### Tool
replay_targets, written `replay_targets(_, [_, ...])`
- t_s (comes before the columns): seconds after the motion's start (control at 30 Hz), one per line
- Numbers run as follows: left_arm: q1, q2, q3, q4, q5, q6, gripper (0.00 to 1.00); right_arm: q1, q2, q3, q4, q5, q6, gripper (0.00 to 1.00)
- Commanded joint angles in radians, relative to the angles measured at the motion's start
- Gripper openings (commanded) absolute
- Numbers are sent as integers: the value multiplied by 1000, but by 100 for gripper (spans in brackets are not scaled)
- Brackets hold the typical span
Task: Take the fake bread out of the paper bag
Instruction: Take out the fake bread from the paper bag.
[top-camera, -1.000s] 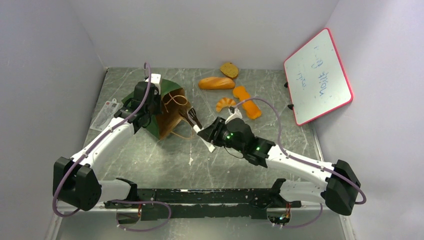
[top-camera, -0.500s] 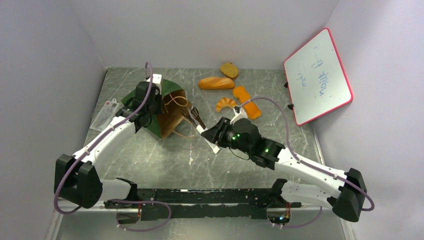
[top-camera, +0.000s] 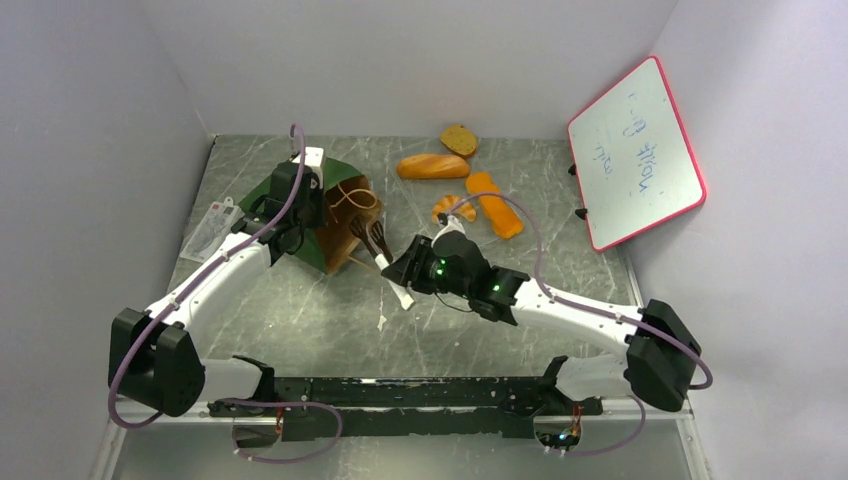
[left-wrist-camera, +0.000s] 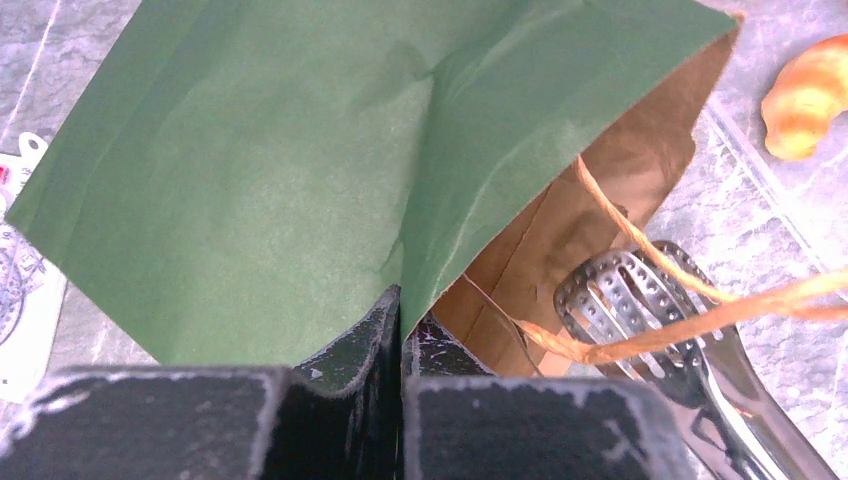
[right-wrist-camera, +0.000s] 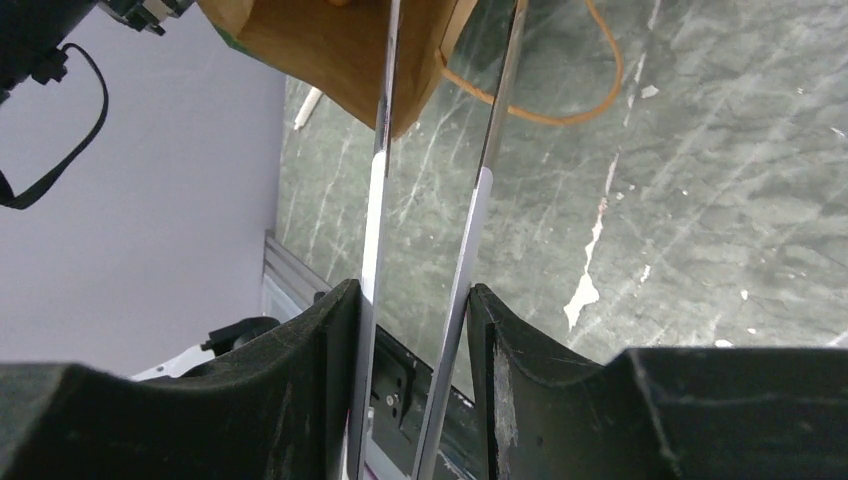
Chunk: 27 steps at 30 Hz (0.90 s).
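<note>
Right now the paper bag (top-camera: 335, 200) sits at the left rear of the table (top-camera: 320, 320), tipped so that its open mouth faces right, dark green outside and brown kraft within. The left gripper (left-wrist-camera: 400, 335) is clamped on the bag's near green wall, its two black fingers (left-wrist-camera: 340, 350) pressed together with the paper edge pinched between them. A tan cord handle (left-wrist-camera: 700, 315) loops out of the mouth and lies across the slotted tip of the silver tweezers (left-wrist-camera: 625, 295), which reach the mouth from the right; whether the tip is past the lip or just outside it, I cannot tell. The right gripper (right-wrist-camera: 412, 310) grips the tweezers around mid-length, one finger against each arm. In the right wrist view the two arms run forward with a clear gap between them, so the tool is spread, not pressed together, and nothing shows between its arms. One arm crosses the bag's kraft lip and the other passes beside it.

Four pieces of the fake bread (top-camera: 440, 167) lie on the table outside the bag, to its right and toward the back wall. The croissant (top-camera: 452, 207) is nearest the bag's mouth, the long flat orange piece (top-camera: 494, 204) is just beside it, the oblong loaf (top-camera: 425, 166) is behind them, and the brown speckled slice (top-camera: 459, 139) is close to the wall. A pink-framed whiteboard (top-camera: 635, 150) leans at the right wall, and a flat white packet (top-camera: 208, 228) lies on the table left of the bag
</note>
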<state>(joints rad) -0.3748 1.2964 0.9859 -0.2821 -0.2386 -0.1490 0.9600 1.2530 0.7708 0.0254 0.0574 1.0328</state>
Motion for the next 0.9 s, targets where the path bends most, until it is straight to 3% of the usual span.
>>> replay_targets(0.0, [1,-21,-9,35,29,4,7,6,21,74,116,-31,-7,45])
replay_targets(0.23, [1,-22,-29,40,33,-1,7,8,48,91,117,-41,-10,45])
replay_targets(0.67, [1,-3,-30,59,-12,-18,7,10,-137,54,-50,29,-32,45])
replay_targets(0.87, [1,-17,-34,69,14,-23,7,10,-105,55,-30,-2,-31,45])
